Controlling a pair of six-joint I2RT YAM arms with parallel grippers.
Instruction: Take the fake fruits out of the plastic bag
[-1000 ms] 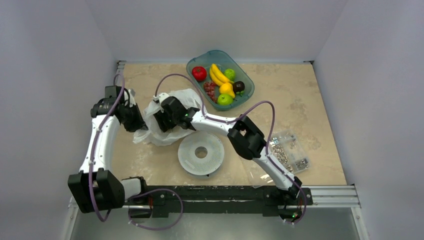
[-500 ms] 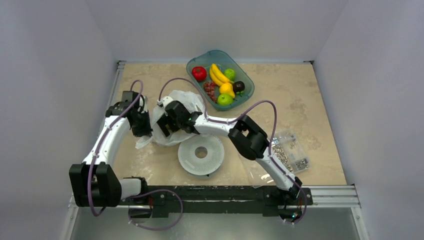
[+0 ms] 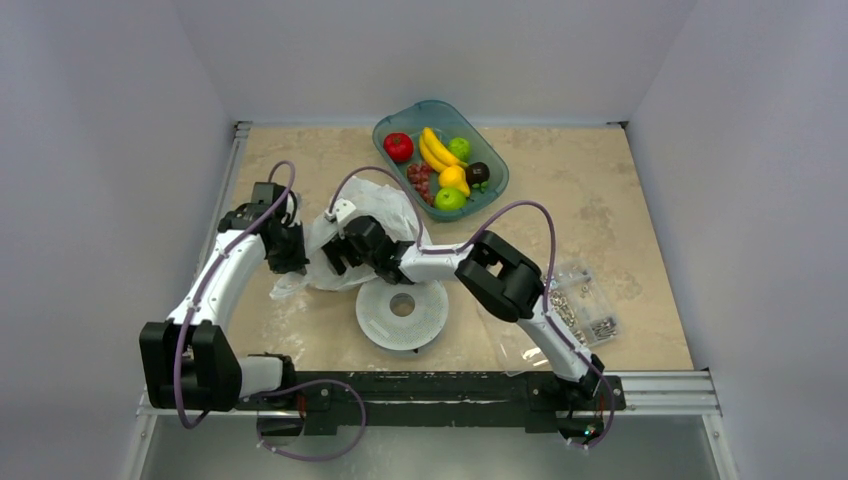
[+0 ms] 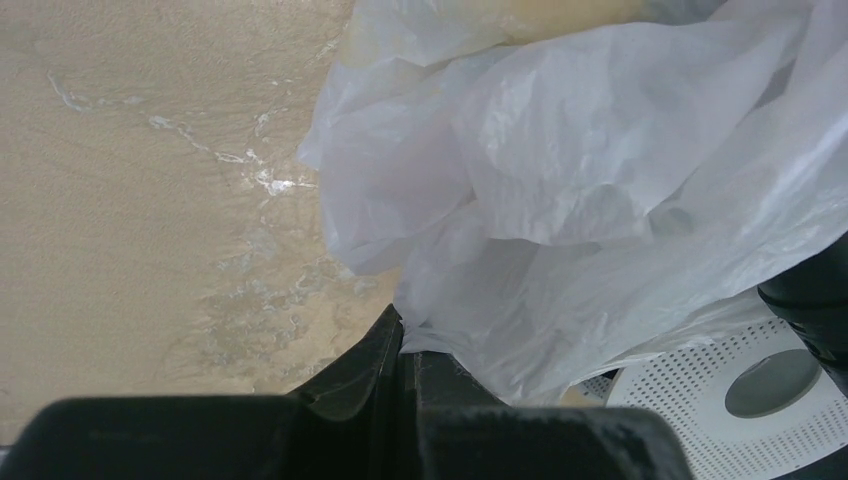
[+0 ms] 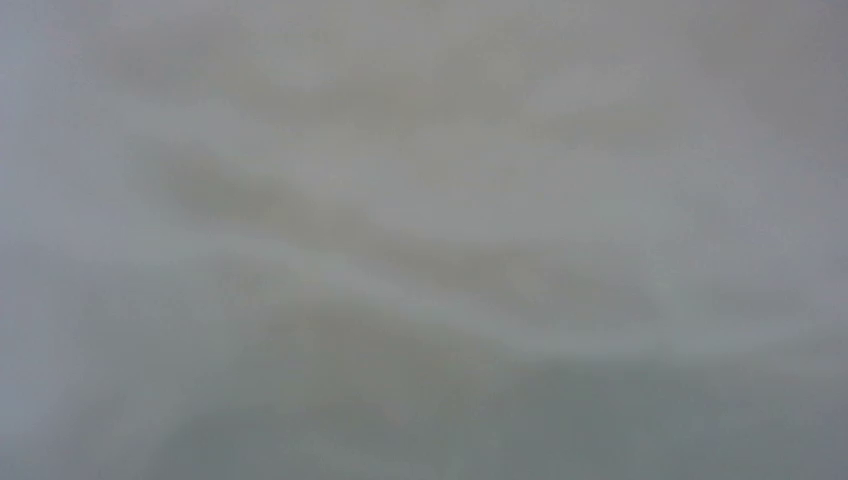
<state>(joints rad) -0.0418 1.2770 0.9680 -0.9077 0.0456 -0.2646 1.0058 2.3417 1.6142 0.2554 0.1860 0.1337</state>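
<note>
Closest to your arm bases, a white perforated round disc with a hole in the middle (image 3: 402,307) lies flat on the beige marbled desk (image 3: 640,200). Off to its right there's a clear compartment box of metal screws (image 3: 580,305), well apart from everything else.

Just behind the disc sits the thin white crinkly plastic bag (image 3: 375,200), slumped in a heap. In the left wrist view its near edge hangs over the disc's rim.

Your left end effector (image 4: 405,338) has its fingers pinched tight on a fold at the bag's left edge, and you can see the film running right into the closed tips. Your right end effector (image 3: 336,257) is pushed into the bag from the right. It's spread open, though the right wrist view is nothing but blurry white film.

Further back, near the far wall, a teal see-through plastic bin (image 3: 495,158) holds the fake fruits:
- red apple (image 3: 398,147)
- green apple (image 3: 459,148)
- round yellow-orange fruit (image 3: 453,178)
- second green apple (image 3: 450,199)
- dark-red grape cluster (image 3: 420,180)

A yellow banana bunch (image 3: 436,148) and a small dark plum (image 3: 477,172) are packed in with them. Whether anything's inside the bag, the views don't show.
</note>
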